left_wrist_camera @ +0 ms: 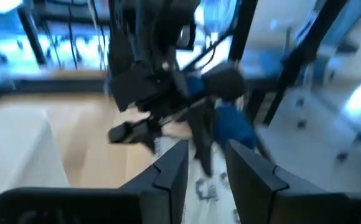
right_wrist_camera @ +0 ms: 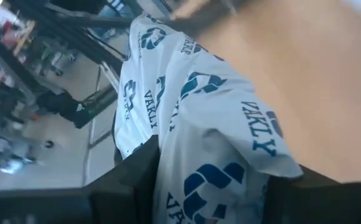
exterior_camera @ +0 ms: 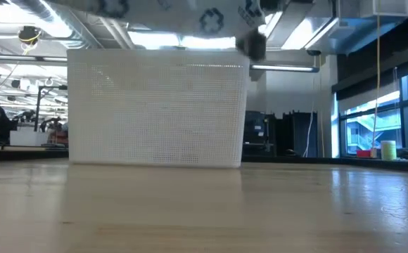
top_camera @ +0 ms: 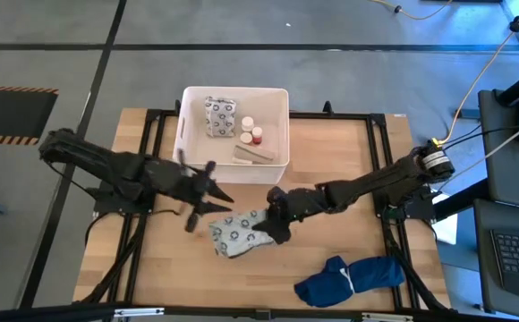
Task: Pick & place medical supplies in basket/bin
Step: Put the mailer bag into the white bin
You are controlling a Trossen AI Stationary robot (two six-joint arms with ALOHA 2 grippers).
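A white soft packet (top_camera: 239,234) with blue print hangs in the air near the table's middle, with my right gripper (top_camera: 276,224) shut on it. In the low view the packet (exterior_camera: 190,17) shows high above the tabletop. My left gripper (top_camera: 213,199) hovers just left of it, open; the packet (left_wrist_camera: 202,186) shows past the gap between its fingers. The white bin (top_camera: 188,125) stands at the far middle and holds another printed packet (top_camera: 220,116), a white cylinder (top_camera: 247,124), a small red bottle (top_camera: 257,136) and a tan block (top_camera: 252,155). My right gripper pinches the packet's right end (top_camera: 261,224) between its two fingers, coming from the table's right and slanting down. In its wrist view the packet's printed skin (right_wrist_camera: 211,143) bulges out from between the fingers (right_wrist_camera: 134,180). The packet is lifted clear of the table and sags to the left.
A dark blue cloth bundle (top_camera: 349,279) lies near the front right. In the low view the bin's wall (exterior_camera: 155,112) stands across the far side. Bare wood (top_camera: 152,268) stretches along the front left.
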